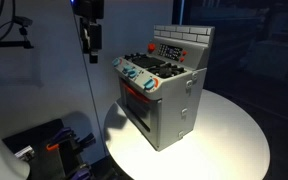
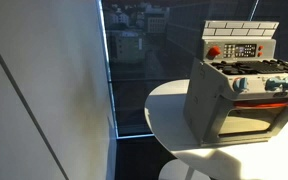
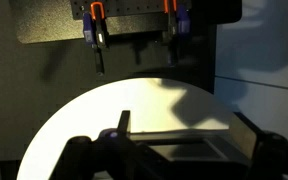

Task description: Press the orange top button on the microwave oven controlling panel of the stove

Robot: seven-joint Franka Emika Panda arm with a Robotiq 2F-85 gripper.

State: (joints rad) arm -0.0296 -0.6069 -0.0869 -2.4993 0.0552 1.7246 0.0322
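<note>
White round table point(image 1: 234, 125) bore the grey toy stove point(image 1: 169, 110), which stood upright and nearer one side edge than the middle in an exterior view.

Wrist view, near to far:
- Gripper point(image 3: 169, 142) at the bottom of the picture. Its dark fingers point(image 3: 84, 155) were spread wide with nothing clasped between them.
- The pale table top lay beyond the fingers.
- A dark board point(image 3: 54, 25) was farthest, with two orange-handled clamps point(image 3: 96, 25) hanging on it.

Exterior views, near to far:
- The oven door point(image 1: 136, 108) faced the table's near edge.
- A row of coloured knobs point(image 1: 136, 76) sat above the door, with the hob behind them.
- The control panel point(image 1: 170, 48) was on the upright back piece.
- The orange button point(image 1: 148, 47) sat at one end of that panel and read red-orange. It showed more plainly in an exterior view point(image 2: 213, 52), beside the panel's small keys point(image 2: 242, 50).
- A dark window point(image 2: 134, 60) lay beyond the table's far edge.

The gripper point(image 1: 88, 40) hung high by the table's side edge, well apart from the stove and the button. I could not tell whether it was over the table or just off it.
</note>
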